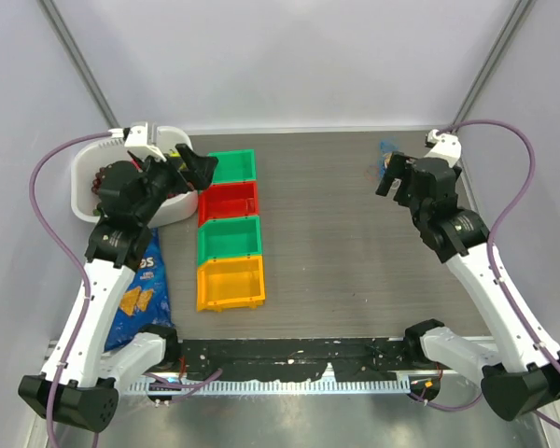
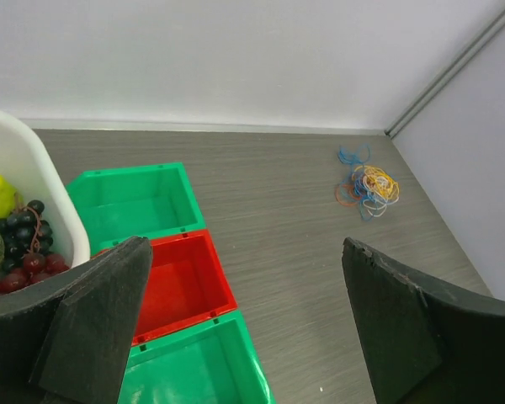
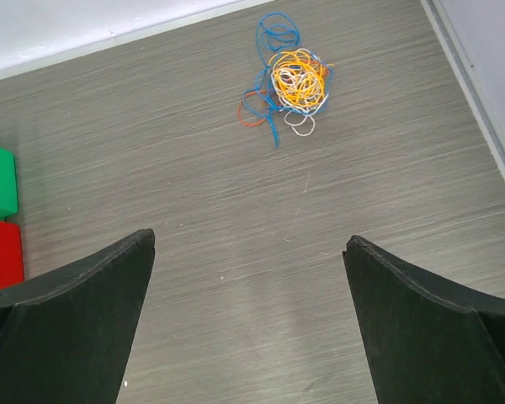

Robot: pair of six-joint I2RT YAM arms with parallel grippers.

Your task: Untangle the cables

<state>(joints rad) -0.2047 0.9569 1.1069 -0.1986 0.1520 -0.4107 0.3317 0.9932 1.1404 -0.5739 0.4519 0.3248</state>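
Note:
The cables (image 3: 290,80) lie in one small tangle of thin blue, orange, yellow and white loops on the table near its far right corner. In the left wrist view the cables (image 2: 369,185) show far off to the right. From above only bits of the cables (image 1: 386,149) show behind the right arm's wrist. My right gripper (image 3: 249,237) hovers open a short way on the near side of the tangle, with nothing between its fingers. My left gripper (image 2: 246,244) is open and holds nothing, above the coloured bins on the left and far from the cables.
A column of bins stands left of centre: green (image 1: 231,166), red (image 1: 229,201), green (image 1: 230,238), yellow (image 1: 231,283). A white bowl (image 1: 82,173) of fruit sits at the far left, with a blue chips bag (image 1: 140,289) nearer. Walls close the back and right.

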